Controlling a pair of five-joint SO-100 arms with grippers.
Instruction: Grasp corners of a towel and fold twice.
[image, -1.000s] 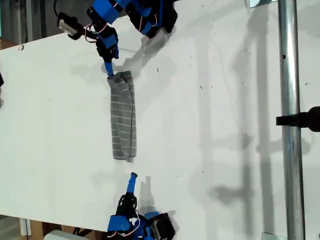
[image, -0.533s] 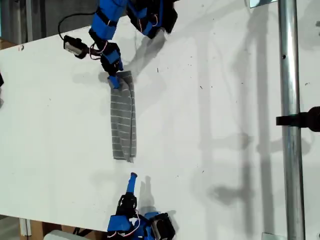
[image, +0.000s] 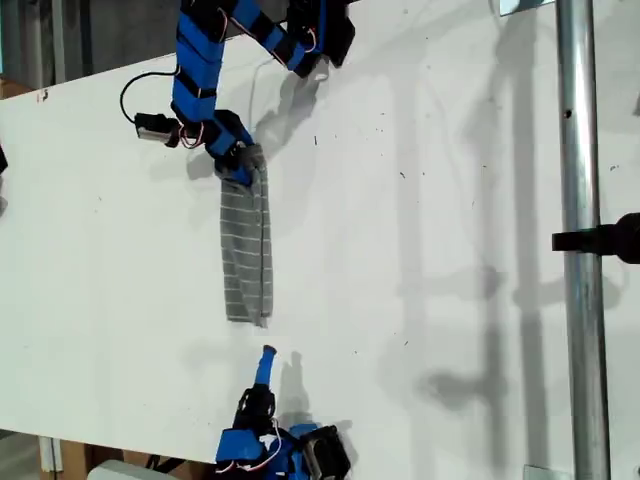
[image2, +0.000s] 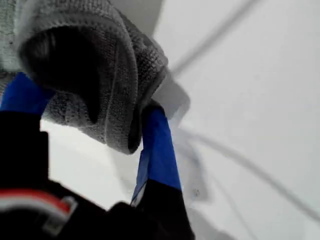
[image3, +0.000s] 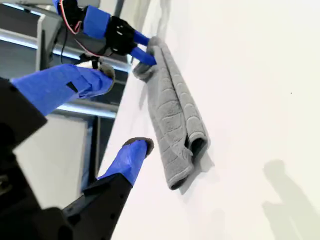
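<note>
On the white tabletop (image: 420, 200), our grey striped cloth towel (image: 247, 245) lies folded in a narrow strip. My first gripper (image2: 95, 130) pinches its far end; my second gripper (image3: 120, 117) waits unclenched nearby. It looks soft and floppy, so corners seem the safest hold.

A large white table (image: 430, 250) fills almost the whole exterior view, its surface marked with a few small dark specks and crossed by soft grey shadows. A shiny metal pole (image: 583, 300) runs from top to bottom over the table near the exterior view's right edge, with a black clamp (image: 605, 239) fixed on it about halfway down. Beyond the table's upper edge the background is dark.
</note>
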